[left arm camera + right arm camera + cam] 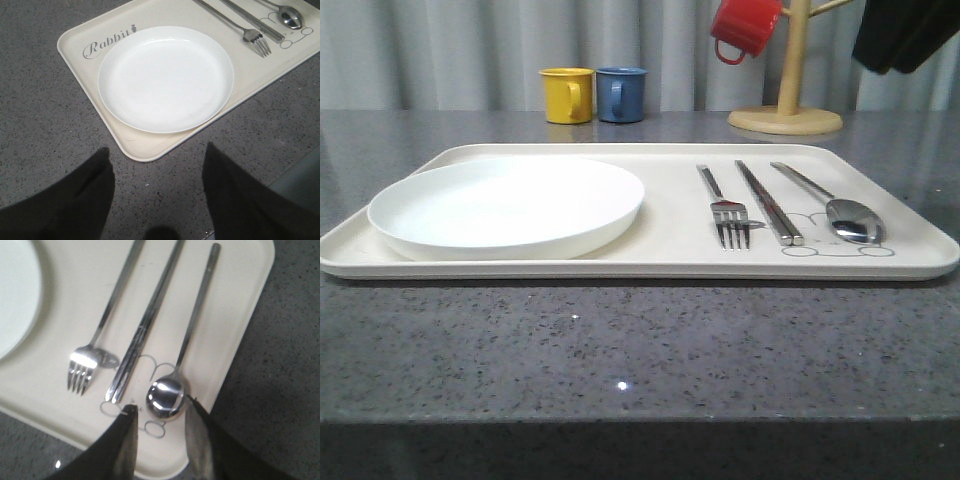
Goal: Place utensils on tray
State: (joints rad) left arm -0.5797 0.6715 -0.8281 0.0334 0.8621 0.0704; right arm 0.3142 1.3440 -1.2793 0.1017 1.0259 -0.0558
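Grey speckled bench is lying nearest the camera, w/ the cream tray sitting on it just behind. On the tray's left side a round white plate is resting; on its right side the utensils are lying side by side, handles pointing away: fork, then chopsticks as a pair, then spoon furthest right, its bowl over the grey rabbit drawing. Right tool is hovering high up, well clear of the spoon, fingers apart, gripping nothing. Left tool is hanging over bare bench near the tray's corner, fingers wide apart, also w/o anything. Further back, yellow mug and blue mug are standing together; a red mug is hanging on a wooden mug tree.
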